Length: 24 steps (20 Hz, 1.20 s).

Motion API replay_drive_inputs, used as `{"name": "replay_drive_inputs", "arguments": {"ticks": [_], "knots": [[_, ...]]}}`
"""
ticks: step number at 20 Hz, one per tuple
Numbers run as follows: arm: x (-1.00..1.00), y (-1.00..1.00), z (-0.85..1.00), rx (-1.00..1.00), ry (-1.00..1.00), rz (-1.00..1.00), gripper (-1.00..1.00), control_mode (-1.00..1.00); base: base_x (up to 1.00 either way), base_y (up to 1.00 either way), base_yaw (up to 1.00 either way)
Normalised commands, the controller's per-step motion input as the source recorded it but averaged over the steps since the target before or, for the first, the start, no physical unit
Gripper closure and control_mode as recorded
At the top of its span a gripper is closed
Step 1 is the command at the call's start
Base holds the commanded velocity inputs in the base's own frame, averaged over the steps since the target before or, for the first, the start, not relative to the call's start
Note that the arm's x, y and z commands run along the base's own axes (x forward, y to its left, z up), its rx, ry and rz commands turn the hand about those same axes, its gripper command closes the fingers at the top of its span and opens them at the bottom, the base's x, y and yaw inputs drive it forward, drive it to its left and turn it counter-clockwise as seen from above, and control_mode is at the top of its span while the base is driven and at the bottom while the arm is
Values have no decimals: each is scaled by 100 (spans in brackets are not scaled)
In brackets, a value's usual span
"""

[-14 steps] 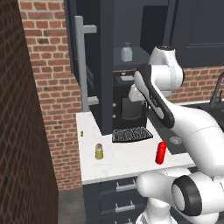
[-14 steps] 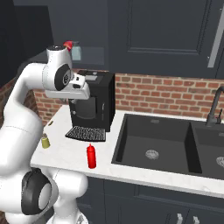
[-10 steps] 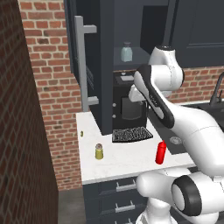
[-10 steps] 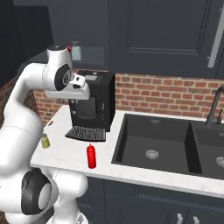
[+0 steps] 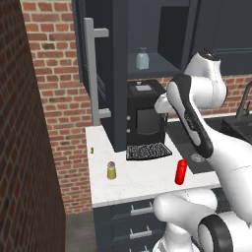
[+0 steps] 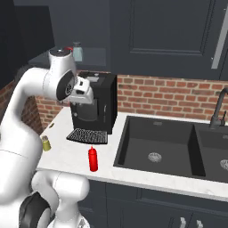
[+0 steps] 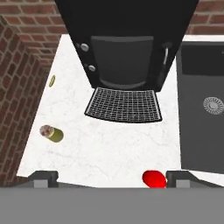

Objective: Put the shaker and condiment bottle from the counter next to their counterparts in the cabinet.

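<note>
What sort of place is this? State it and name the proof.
A kitchen, rendered rather than real: a stone counter with a black sink set in it, a coffee machine against the brick wall, dark cabinets overhead.

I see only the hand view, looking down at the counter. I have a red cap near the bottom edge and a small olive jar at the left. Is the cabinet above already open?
Observer: Yes. In the left base view the cabinet door stands open, its long grey handle facing out.
Operator: Is something inside it?
Observer: A pale blue-grey jar stands on the shelf, above the black coffee machine.
Operator: Is the red thing a whole bottle, standing up?
Observer: Yes, the red bottle stands upright on the counter, in front of the machine's drip grid.
Operator: Does the gripper hold anything?
Observer: No. The gripper is open and hangs high over the counter; the olive shaker stands untouched.
</note>
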Motion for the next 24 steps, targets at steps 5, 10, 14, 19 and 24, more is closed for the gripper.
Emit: {"name": "replay_drive_inputs", "arguments": {"ticks": [5,10,14,19,24], "knots": [[-100,-91,-2,21,-46,-1,-100,-100,0,0,0],[-51,-90,-7,0,-6,0,-100,-100,0,0,0],[-16,-86,-23,0,-2,24,-100,-100,0,0,0],[-16,-100,-34,0,-17,51,-100,-100,0,0,0],[-15,-68,-50,1,-21,58,-100,-100,0,0,0]]}}
